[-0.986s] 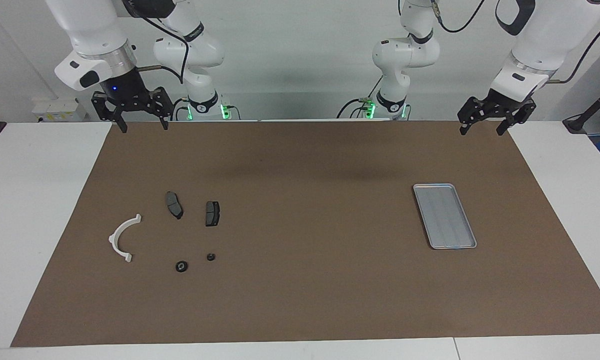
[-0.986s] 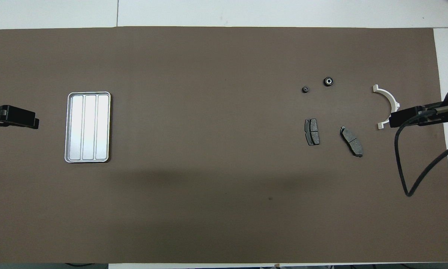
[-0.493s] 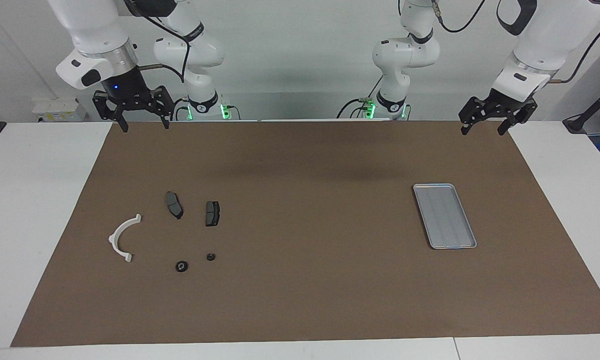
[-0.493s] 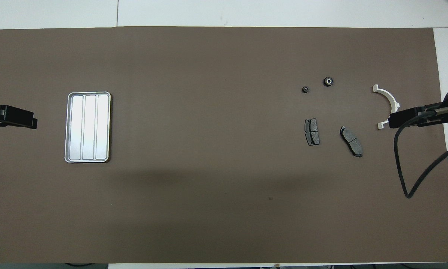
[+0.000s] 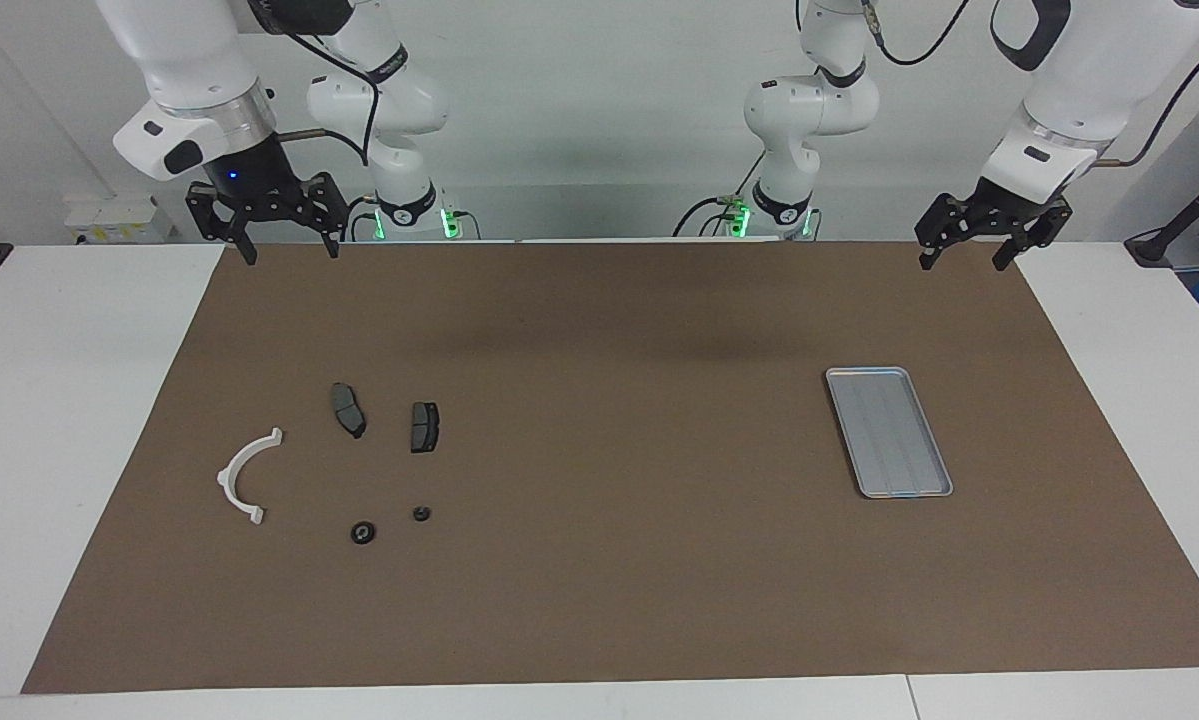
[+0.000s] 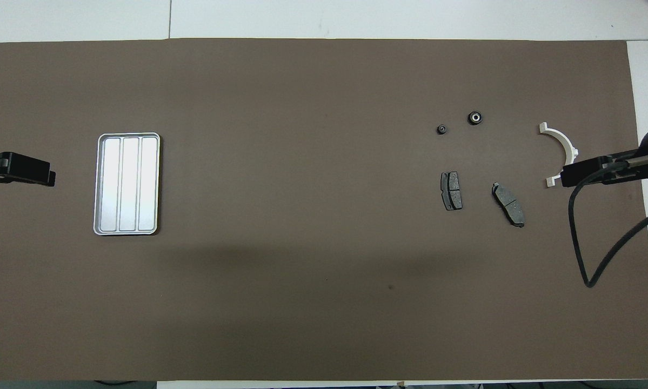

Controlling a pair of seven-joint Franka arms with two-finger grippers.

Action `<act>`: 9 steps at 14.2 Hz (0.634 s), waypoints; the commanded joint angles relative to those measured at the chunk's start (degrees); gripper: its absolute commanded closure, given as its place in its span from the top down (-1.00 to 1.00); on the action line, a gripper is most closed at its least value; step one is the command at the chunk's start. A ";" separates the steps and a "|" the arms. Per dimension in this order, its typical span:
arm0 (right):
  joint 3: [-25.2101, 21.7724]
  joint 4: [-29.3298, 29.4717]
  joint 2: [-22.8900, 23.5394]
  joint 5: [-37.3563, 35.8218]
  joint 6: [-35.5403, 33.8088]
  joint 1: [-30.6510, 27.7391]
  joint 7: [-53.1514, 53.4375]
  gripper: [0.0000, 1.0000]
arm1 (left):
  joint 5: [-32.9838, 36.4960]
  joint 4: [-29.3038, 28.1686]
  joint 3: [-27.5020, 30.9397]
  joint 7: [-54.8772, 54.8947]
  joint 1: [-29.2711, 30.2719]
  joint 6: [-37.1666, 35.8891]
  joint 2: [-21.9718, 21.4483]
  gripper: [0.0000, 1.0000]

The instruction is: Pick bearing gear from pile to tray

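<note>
Scarcely altered over the last second: right claw (image 5: 286, 250) shifted a trace, raised over the mat's side at the right arm's end, jaws wide, holding nothing. Left claw (image 5: 967, 255) likewise up over the mat's edge at the left arm's end, jaws wide, empty, essentially where it was. Pile undisturbed on the brown mat (image 5: 599, 560) toward the right arm's end of the table (image 5: 69, 400): white half-ring bracket (image 5: 246, 476), two dark grey pads (image 5: 348, 409) (image 5: 424, 427), and farther from the robots two small black round pieces, the larger (image 5: 362, 533) and the smaller (image 5: 421, 514), all lying apart. Larger round piece judged likeliest the bearing gear, though too small to confirm. Tray (image 5: 889, 432) toward the left arm's end, well apart from the pile, nothing in it. Judged stage: not yet begun; no approach toward the pile committed, pick and transfer both outstanding.
</note>
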 commanded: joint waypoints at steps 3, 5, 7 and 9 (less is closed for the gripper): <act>0.37 -6.18 2.24 1.42 9.85 4.47 6.91 1.00 | 0.22 -0.85 0.22 0.78 -0.28 0.32 -0.80 1.00; 0.37 -6.19 6.27 1.42 13.46 5.09 10.00 1.00 | 0.22 -0.85 0.22 0.78 -0.28 0.32 -0.80 1.00; 0.37 -5.93 10.93 0.90 17.50 5.09 10.45 1.00 | 0.22 -0.85 0.22 0.78 -0.28 0.32 -0.80 1.00; 0.37 -5.49 15.50 0.28 22.16 5.09 10.63 1.00 | 0.22 -0.85 0.22 0.78 -0.28 0.32 -0.80 1.00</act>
